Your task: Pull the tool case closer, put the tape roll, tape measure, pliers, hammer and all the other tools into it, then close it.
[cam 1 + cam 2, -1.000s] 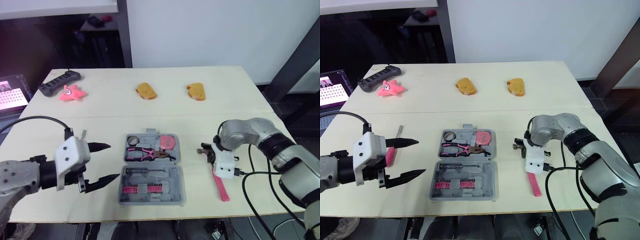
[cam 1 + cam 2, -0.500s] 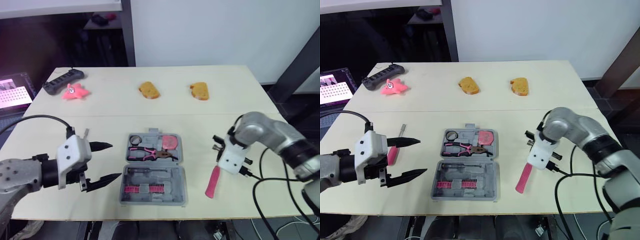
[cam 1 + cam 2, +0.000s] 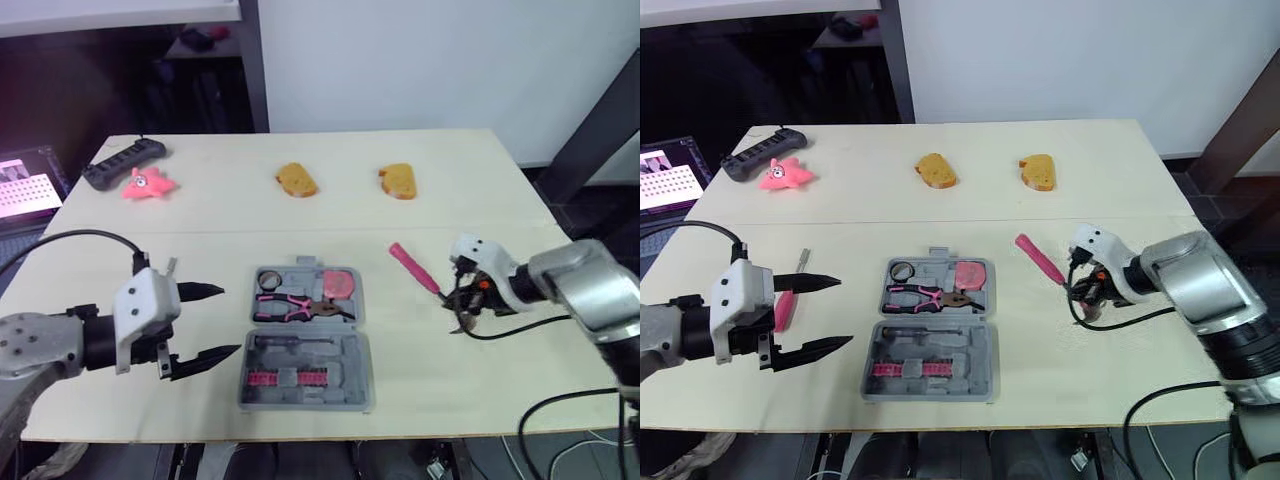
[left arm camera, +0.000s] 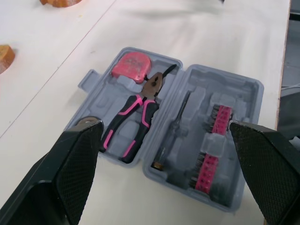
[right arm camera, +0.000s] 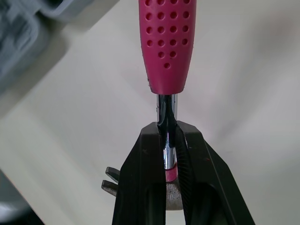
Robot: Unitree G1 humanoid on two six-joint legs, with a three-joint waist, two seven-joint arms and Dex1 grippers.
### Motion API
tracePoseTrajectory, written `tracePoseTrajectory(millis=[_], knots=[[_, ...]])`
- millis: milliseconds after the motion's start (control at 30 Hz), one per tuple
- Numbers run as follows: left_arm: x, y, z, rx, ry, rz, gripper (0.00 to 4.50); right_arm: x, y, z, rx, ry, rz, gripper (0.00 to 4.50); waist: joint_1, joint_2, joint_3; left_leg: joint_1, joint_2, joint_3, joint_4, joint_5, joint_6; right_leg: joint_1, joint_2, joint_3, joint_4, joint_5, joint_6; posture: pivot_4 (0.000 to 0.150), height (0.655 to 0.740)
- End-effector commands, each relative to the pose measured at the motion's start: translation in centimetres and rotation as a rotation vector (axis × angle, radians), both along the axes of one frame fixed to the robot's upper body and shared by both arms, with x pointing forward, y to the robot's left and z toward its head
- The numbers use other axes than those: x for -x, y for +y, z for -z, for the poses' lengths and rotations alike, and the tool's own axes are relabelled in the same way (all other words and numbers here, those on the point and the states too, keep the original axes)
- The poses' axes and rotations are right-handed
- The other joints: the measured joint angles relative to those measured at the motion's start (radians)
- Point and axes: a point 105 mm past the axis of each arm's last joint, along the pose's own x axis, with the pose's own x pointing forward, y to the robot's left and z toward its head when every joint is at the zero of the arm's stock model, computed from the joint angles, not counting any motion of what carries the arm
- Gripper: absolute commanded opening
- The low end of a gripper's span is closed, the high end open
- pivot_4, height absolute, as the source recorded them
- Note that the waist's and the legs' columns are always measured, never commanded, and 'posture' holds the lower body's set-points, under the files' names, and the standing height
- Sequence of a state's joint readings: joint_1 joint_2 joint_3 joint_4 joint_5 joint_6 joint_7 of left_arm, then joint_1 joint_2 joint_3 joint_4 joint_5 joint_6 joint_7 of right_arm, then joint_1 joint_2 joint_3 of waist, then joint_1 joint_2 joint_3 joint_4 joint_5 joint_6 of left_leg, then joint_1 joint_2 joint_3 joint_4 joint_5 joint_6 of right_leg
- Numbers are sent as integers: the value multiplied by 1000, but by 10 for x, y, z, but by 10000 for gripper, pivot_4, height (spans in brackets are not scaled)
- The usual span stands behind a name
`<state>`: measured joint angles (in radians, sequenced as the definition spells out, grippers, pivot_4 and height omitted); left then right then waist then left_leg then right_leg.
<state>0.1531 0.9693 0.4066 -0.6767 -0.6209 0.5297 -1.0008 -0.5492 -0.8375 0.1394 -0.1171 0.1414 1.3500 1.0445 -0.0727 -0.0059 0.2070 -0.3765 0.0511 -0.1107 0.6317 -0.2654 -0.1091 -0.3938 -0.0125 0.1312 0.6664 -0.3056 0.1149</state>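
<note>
The tool case (image 3: 358, 372) lies open near-centre, pliers (image 3: 296, 306) and tape measure (image 3: 338, 283) already in, the hammer (image 3: 412, 268) pinched by its shaft in the right gripper (image 5: 168, 131) to its right (left gripper (image 3: 229, 321) spread wide), closing not yet done.

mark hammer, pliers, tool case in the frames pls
hammer (image 3: 1039, 259): right eye view, middle of the pink handle.
pliers (image 4: 151, 87): left wrist view, dark head near the pivot.
tool case (image 4: 247, 86): left wrist view, bare grey corner of the half holding the bits.
</note>
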Motion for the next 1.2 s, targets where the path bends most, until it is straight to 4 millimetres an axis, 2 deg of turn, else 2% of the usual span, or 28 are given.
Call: tracePoseTrajectory(millis=[33,233,367,433,467,500,600,633,667,767,933,1033,1067,1133,1200], knots=[[1,-2,-7,-2,-42,19,45000,-7,-9,8,30,-24,165,311,1,1,0,0,0,0,-1,0,0,0,0,0,0,0,0,1500,7400],[3,0,-11,18,-63,22,45000,-10,-6,26,62,-40,218,311,3,0,0,-9,0,0,1,0,0,-6,-1,0,-1,0,1,1500,7400],[4,2,-9,16,-64,25,45000,-10,-5,30,89,-59,207,311,4,0,0,-10,0,-1,1,0,0,-7,-1,0,-1,0,1,1500,7400],[2,2,-11,13,-70,28,45000,-11,-3,30,71,-67,217,9185,4,0,0,-10,0,-1,1,0,0,-7,-1,0,-1,0,1,1500,7400],[2,3,-12,13,-75,28,45000,-12,-2,28,63,-75,218,11268,4,0,0,-11,0,-1,1,0,0,-7,-1,0,-1,0,1,1500,7400],[1,3,-13,12,-76,29,45000,-12,-2,25,69,-89,209,15980,3,0,0,-11,0,-1,1,0,0,-7,-1,0,-1,0,1,1500,7400],[-1,11,-12,-17,-73,37,45000,-19,-2,4,75,-145,184,29359,2,0,0,-11,0,-1,1,0,0,-8,0,0,0,0,1,1500,7400],[-2,13,-13,-21,-73,38,45000,-21,-2,-6,74,-169,170,30021,1,0,0,-11,0,-1,1,0,0,-8,0,0,0,0,1,1500,7400],[-2,14,-13,-25,-70,45,45000,-21,-2,-14,71,-184,155,34919,1,0,0,-11,0,-1,1,0,0,-8,0,0,0,0,1,1500,7400],[-3,14,-10,-34,-57,77,45000,-19,2,-30,53,-203,121,43966,2,1,1,-14,0,0,0,0,0,-13,0,0,0,1,1,1500,7400],[-6,20,-7,-49,-29,113,45000,-12,3,-51,54,-315,60,43966,5,1,0,-14,0,-1,-1,0,0,-13,0,-1,0,0,1,1500,7400],[-16,22,-8,-43,-29,141,45000,7,1,-52,67,-408,26,43966,17,0,0,-16,0,-1,-1,0,0,-14,0,-2,0,0,1,1500,7400],[-19,22,-8,-40,-31,148,45000,16,-2,-45,117,-431,11,43966,24,0,0,-16,0,-2,-1,0,0,-13,0,-2,0,0,1,1500,7400],[-27,24,-10,-42,-39,150,45000,35,6,-29,110,-473,-92,43966,30,0,0,-16,0,-2,-1,0,0,-13,0,-2,-1,0,1,1500,7400],[-32,26,-10,-46,-35,160,45000,46,3,-12,117,-469,-71,43966,29,-1,-1,-16,0,-2,-1,0,0,-13,0,-3,-1,0,2,1500,7400]])
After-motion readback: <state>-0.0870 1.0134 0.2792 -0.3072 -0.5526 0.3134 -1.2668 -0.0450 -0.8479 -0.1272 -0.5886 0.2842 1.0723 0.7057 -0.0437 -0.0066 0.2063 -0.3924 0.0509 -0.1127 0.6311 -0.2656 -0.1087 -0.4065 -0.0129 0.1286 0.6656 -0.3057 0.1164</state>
